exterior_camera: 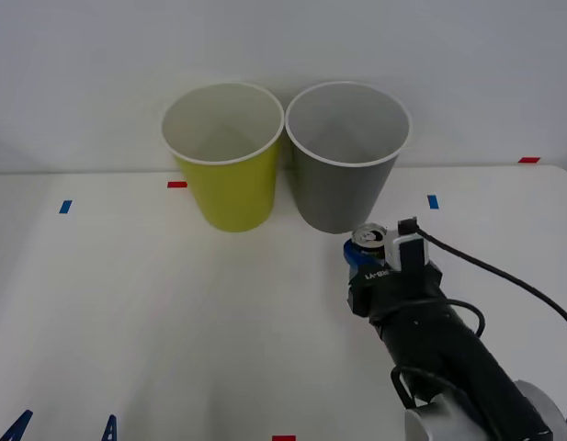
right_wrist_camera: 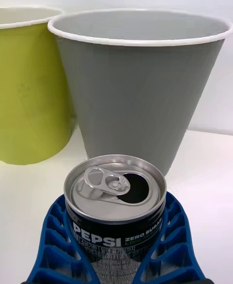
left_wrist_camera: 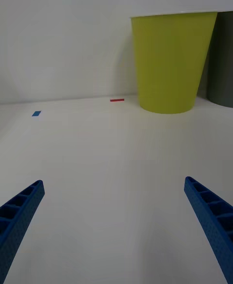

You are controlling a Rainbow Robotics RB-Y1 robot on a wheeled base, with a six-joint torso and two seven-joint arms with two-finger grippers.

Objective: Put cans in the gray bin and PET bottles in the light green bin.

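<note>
R gripper (right_wrist_camera: 116, 260) has its blue ribbed fingers (right_wrist_camera: 53, 245) clamped on the can (right_wrist_camera: 115, 206), one finger on each side, can upright. Label reads "PEPSI" w/ "ZERO SUGAR" beside it; small print below too tiny to read. Top is shiny, pull-tab folded back, mouth hole open. In front view the can (exterior_camera: 369, 241) sits at the tip of the R gripper (exterior_camera: 373, 253), on the R side of the table (exterior_camera: 127, 303), just before the gray bin (exterior_camera: 345, 156) and near its base.

L gripper (left_wrist_camera: 116, 226): fingers (left_wrist_camera: 19, 211) wide apart, nothing between them, over bare table.

Farther back the gray bin stands upright, white rim, pale inside. Light green bin (exterior_camera: 225, 156) stands just beside it on the L, rims nearly touching. Small blue tape marks (exterior_camera: 65, 207) and red tape marks (exterior_camera: 176, 185) lie on the table near the bins.
</note>
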